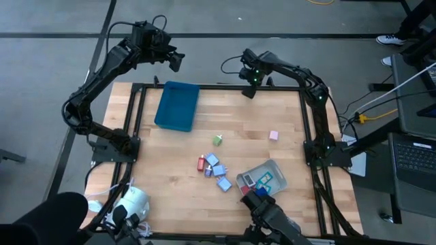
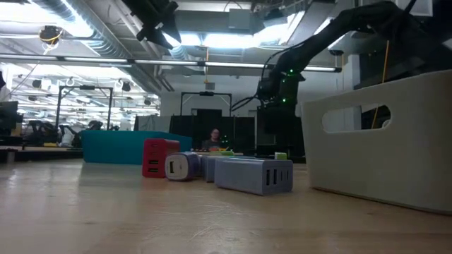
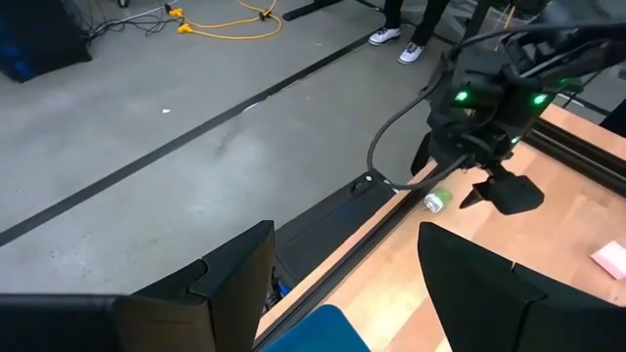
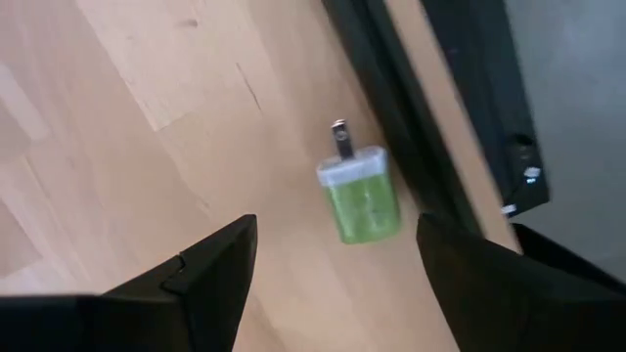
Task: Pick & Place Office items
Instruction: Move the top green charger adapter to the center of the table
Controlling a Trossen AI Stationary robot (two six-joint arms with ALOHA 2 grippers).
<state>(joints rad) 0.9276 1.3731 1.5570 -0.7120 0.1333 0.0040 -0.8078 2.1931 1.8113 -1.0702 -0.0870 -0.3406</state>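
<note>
Small office items lie mid-table: a green block, a pink one, a red one and light blue ones; more sit in the pale grey tray. A green plug block lies flat on the wood by the far frame rail. My right gripper hovers open just above it, fingers either side and short of it, touching nothing. My left gripper is open and raised beyond the table's far edge, past the dark teal tray.
The black frame rail runs right beside the green plug block. The teal tray stands at the far left, the grey tray at the near right edge. Red, green and light blue blocks lie between them. In the low view the red block and grey-blue blocks stand in front.
</note>
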